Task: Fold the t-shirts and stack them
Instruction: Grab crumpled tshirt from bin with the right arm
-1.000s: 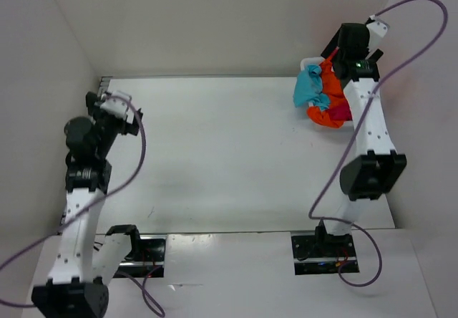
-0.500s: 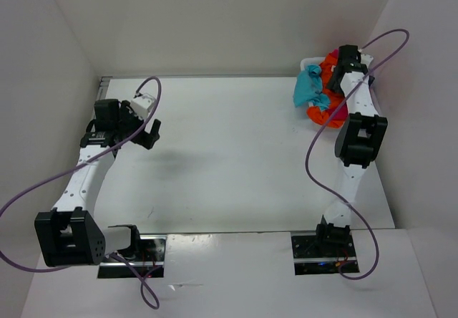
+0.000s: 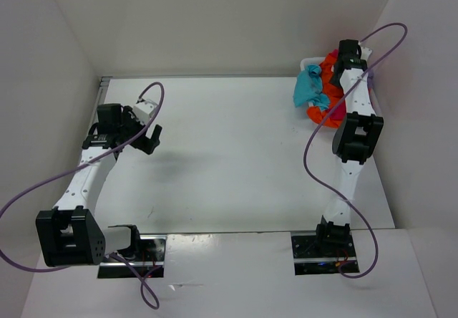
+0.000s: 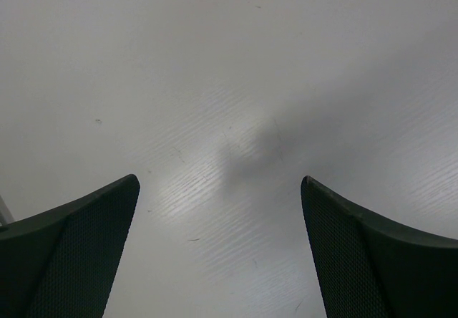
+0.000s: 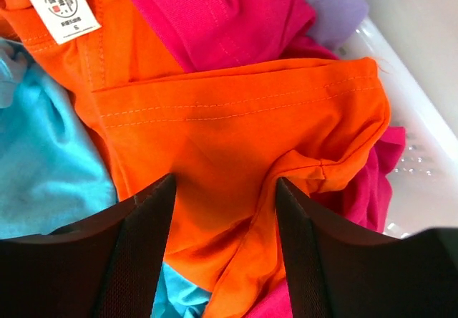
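Since the orange t-shirt, heaped in the white basket, looks light and limp, its raised fold between the right gripper's fingers suits pinching, though whether they clamp it I cannot tell.

My left arm and right arm are white tubes with chunky black joints; a long purple cable loops off each; my fingers are dark, with tiny dotted mesh.
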You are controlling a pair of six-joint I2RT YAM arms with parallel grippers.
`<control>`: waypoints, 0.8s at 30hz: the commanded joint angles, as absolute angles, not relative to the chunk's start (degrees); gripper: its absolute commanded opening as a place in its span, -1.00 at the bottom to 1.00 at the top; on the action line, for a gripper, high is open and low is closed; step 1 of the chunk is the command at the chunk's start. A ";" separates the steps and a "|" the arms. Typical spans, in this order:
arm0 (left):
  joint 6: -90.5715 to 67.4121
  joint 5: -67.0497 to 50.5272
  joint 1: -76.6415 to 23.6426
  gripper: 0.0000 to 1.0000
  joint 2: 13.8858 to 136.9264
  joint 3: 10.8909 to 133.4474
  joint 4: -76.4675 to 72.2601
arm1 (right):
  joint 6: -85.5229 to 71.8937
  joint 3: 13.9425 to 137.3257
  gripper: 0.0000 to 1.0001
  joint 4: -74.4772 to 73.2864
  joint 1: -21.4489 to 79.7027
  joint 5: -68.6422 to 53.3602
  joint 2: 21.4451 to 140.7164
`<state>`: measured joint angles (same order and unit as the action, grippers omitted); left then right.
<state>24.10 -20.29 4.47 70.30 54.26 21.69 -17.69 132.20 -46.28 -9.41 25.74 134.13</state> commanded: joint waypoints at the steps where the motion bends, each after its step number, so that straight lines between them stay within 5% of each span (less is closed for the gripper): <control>1: 25.49 -20.48 4.39 1.00 69.79 54.32 21.27 | -17.23 134.74 0.38 -46.67 -10.19 23.21 134.56; 3: 25.49 -20.48 4.39 1.00 69.79 53.79 21.27 | -17.23 134.74 0.38 -46.67 -10.20 22.07 135.17; 5: 25.49 -20.48 4.39 1.00 69.17 53.79 21.27 | -17.23 134.74 0.16 -46.67 -10.20 21.36 135.18; 6: 25.49 -20.48 4.39 1.00 69.17 53.79 21.27 | -17.23 134.74 -0.03 -47.19 -10.72 21.36 135.18; 7: 25.49 -20.48 4.39 1.00 68.65 53.79 21.27 | -17.23 134.74 -0.48 -47.20 -10.72 21.36 135.18; 10: 26.02 -20.48 4.39 1.00 68.12 53.26 21.27 | -17.23 134.74 -0.99 -47.20 -10.72 20.22 134.31; 24: 24.43 -19.25 4.39 1.00 63.90 53.26 18.81 | -16.00 142.20 -0.99 -47.20 -5.45 25.39 110.40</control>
